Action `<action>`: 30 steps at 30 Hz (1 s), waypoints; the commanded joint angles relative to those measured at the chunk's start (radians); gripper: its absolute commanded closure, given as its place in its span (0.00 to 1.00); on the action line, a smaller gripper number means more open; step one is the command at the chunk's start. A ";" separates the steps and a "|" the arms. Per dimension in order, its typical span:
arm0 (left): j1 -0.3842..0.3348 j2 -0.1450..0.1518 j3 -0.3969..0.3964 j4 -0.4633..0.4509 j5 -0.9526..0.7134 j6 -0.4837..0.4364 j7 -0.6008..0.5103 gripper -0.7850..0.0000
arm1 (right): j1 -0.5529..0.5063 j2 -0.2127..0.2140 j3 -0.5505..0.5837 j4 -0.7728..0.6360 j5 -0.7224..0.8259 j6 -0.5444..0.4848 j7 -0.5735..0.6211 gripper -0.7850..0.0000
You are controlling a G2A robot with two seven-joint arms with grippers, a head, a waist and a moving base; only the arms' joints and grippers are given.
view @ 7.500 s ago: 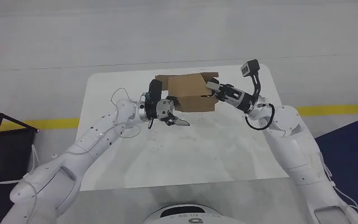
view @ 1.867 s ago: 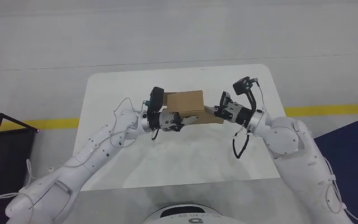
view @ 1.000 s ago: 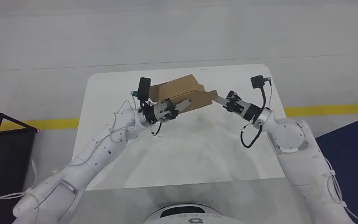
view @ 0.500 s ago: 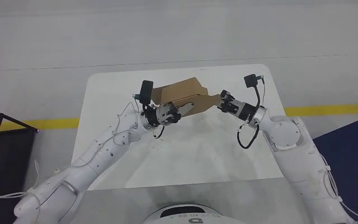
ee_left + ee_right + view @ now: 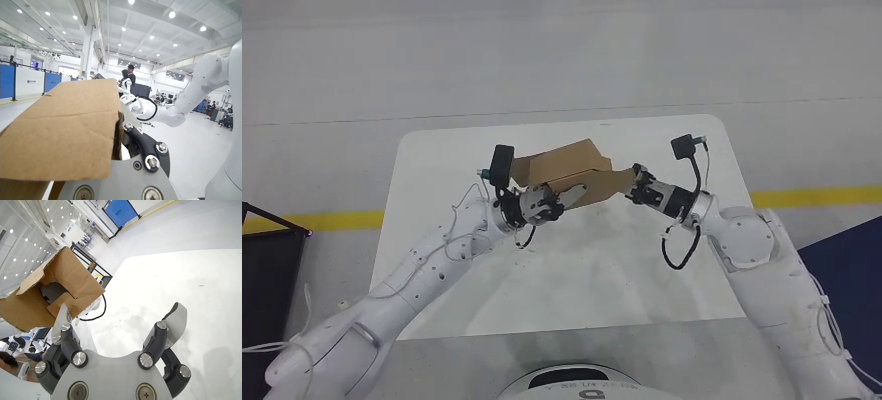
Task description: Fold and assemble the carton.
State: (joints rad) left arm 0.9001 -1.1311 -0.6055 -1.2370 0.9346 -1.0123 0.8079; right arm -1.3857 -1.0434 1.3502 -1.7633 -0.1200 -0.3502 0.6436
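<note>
Clamps plain brown cardboard carton (image 5: 564,165) by one wall in left gripper (image 5: 552,197), tilted and lifted above far middle of white rectangular table (image 5: 592,290); right gripper (image 5: 120,306) spread wide, gripping nothing, one fingertip touching carton's open-end flap

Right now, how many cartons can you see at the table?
1. The carton is over the far part of the table: the left gripper holds it, and the open right gripper is at one flap.
</note>
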 commanded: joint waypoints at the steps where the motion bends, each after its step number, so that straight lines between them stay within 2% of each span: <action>1: 0.005 0.003 -0.008 0.003 -0.002 0.000 0.000 1.00 | -0.009 0.003 0.027 0.005 0.012 -0.004 -0.011 0.00; 9: 0.021 0.014 -0.048 0.013 0.006 0.000 0.000 1.00 | -0.095 0.015 0.154 -0.023 0.044 -0.034 -0.070 0.00; 12: 0.018 0.010 -0.045 0.018 0.018 0.000 -0.007 1.00 | -0.134 0.018 0.171 -0.070 0.032 -0.061 -0.060 0.00; 14: 0.013 0.004 -0.036 0.020 0.020 0.000 -0.019 1.00 | -0.144 0.018 0.166 -0.097 0.005 -0.039 -0.051 0.00; 22: -0.009 -0.015 -0.006 0.023 0.015 0.000 -0.045 1.00 | -0.074 0.010 0.077 -0.096 -0.061 0.052 -0.050 0.00; 30: -0.011 -0.015 -0.006 0.036 0.023 0.000 -0.031 1.00 | -0.001 0.000 0.021 -0.037 -0.053 0.086 -0.048 0.03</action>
State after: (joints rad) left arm 0.8888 -1.1469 -0.6117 -1.2028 0.9572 -1.0123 0.7758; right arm -1.3884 -1.0429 1.3723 -1.8018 -0.1720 -0.2637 0.5960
